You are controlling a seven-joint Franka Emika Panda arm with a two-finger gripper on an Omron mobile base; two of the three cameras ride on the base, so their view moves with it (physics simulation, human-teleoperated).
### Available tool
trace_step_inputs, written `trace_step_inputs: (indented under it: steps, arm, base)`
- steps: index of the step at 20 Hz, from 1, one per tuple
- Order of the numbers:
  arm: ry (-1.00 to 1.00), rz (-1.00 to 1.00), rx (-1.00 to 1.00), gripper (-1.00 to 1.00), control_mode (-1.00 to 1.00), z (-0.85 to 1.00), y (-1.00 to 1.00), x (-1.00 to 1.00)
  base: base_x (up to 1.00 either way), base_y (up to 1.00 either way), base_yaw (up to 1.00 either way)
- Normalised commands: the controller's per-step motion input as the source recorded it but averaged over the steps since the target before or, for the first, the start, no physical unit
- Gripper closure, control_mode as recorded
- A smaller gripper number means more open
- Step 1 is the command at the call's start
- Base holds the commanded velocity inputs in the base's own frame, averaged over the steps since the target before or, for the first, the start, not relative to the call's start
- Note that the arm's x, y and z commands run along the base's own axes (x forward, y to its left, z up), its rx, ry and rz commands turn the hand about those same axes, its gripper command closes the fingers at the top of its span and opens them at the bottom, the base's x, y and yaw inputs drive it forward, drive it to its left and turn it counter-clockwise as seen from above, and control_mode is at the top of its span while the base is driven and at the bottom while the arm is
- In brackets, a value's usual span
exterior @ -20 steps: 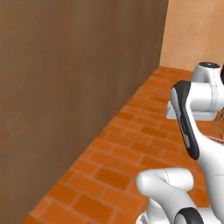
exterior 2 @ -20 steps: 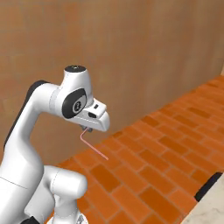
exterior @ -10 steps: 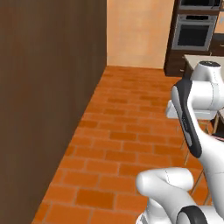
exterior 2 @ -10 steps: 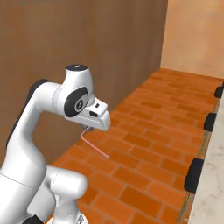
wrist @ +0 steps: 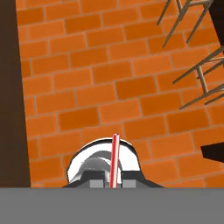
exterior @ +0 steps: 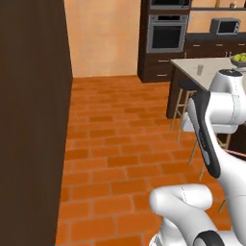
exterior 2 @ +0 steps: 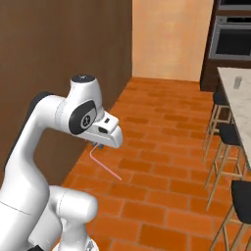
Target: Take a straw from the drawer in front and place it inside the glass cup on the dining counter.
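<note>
While my gripper (exterior 2: 100,145) is pinching the thin straw (exterior 2: 105,163) well short of the dining counter (exterior 2: 240,105), I am fearing it slipping before reaching the glass cup (exterior: 200,70).

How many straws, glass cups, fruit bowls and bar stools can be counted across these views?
straw: 1
glass cup: 1
fruit bowl: 1
bar stools: 3, counted in the right base view
Total: 6
</note>
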Motion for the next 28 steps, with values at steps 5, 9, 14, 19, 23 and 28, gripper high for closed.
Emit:
trace_step_inputs:
  steps: [5,9,14,19,23,28]
  arm:
    - [0.0,0.0,0.0,1.0,1.0,0.0,0.0,0.0]
    - [0.0,0.0,0.0,1.0,1.0,0.0,0.0,0.0]
    - [0.0,0.0,0.0,1.0,1.0,0.0,0.0,0.0]
    - [0.0,0.0,0.0,1.0,1.0,0.0,0.0,0.0]
    - [0.0,0.0,0.0,1.0,1.0,0.0,0.0,0.0]
    - [0.0,0.0,0.0,1.0,1.0,0.0,0.0,0.0]
  base:
    - [1.0,0.71,-0.46]
    - [1.0,0.7,-0.47]
    - [1.0,0.72,-0.47]
    - [1.0,0.78,-0.47]
    - [1.0,0.78,-0.46]
    - [0.98,0.85,-0.47]
